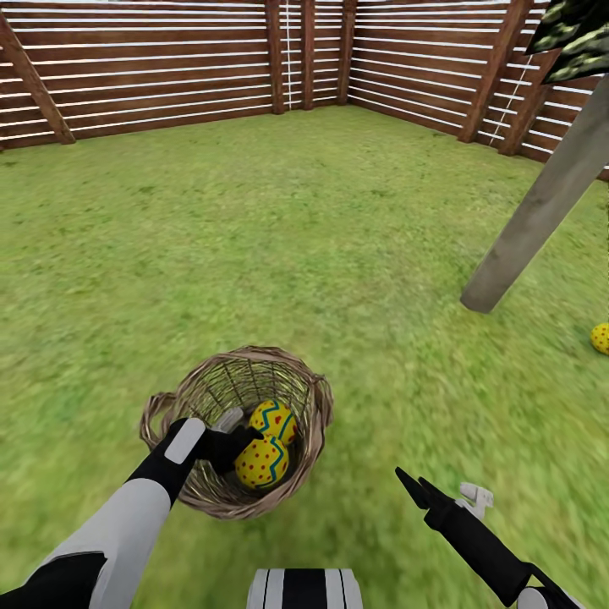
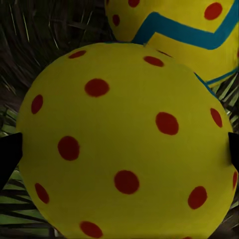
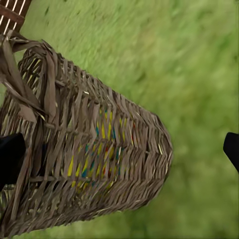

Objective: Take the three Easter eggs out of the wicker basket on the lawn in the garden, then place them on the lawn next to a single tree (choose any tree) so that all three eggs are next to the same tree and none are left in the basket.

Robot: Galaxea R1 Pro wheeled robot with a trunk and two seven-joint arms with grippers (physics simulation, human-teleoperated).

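At the bottom of the head view, the left gripper [image 1: 245, 444] is reaching into the wicker basket [image 1: 313, 414], its black fingers [image 2: 9, 154] sitting at either side of the nearer egg [image 1: 261, 462], a yellow one with red dots. Whether the fingers are actually pressing on the shell, I cannot tell; they are spread about as wide as the egg. A 2nd egg [image 1: 275, 419], yellow with a blue zigzag band, is lying just behind it and touching it, both inside the basket. The right gripper [image 1: 414, 489] is hovering over bare grass to the right of the basket, its jaws released and holding nothing; in its wrist view the basket's woven side [image 3: 94, 149] is showing, with egg colours glimmering through the twigs.

The lawn [image 1: 254, 254] is stretching away flat and green, with yellowish mottling. Farther right, a pale grey trunk of the tree [image 1: 541, 207] is rising at a slant, dark foliage at the top corner. A 3rd egg [image 1: 600, 337] is lying on the grass near its base. A brown slatted fence [image 1: 169, 76] is closing the garden at the back. No readable writing is showing anywhere.
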